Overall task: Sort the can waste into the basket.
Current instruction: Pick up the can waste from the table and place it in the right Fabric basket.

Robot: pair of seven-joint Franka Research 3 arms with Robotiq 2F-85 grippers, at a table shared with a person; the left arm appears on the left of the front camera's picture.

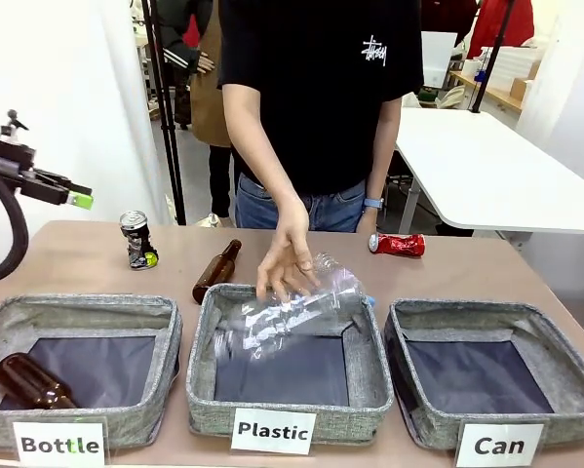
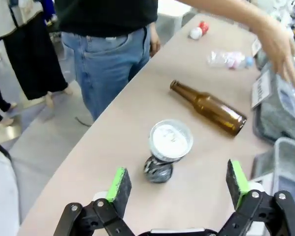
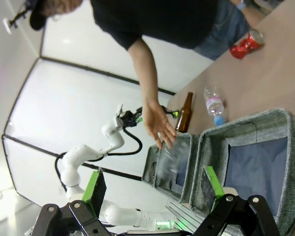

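A dark can (image 1: pixel 136 239) with a silver top stands upright at the table's far left. In the left wrist view this dark can (image 2: pixel 169 145) stands just beyond my left gripper (image 2: pixel 177 182), which hangs open above it; from the front my left gripper (image 1: pixel 77 198) hovers left of the can. A crushed red can (image 1: pixel 399 244) lies on its side at the far right. The grey basket (image 1: pixel 467 314) labelled "Can" sits front right with nothing in it. My right gripper (image 3: pixel 152 186) is open, high up and off to the side of that basket (image 3: pixel 265 120), with the red can (image 3: pixel 245 44) beyond.
A person's hand (image 1: pixel 287 258) has let go of a crumpled clear plastic bottle (image 1: pixel 292 317) over the middle "Plastic" bin (image 1: pixel 204 390). A brown bottle (image 1: pixel 216 270) lies behind that bin. Another brown bottle (image 1: pixel 33 382) lies in the "Bottle" bin (image 1: pixel 165 336). A small clear bottle (image 2: pixel 228 59) lies farther along.
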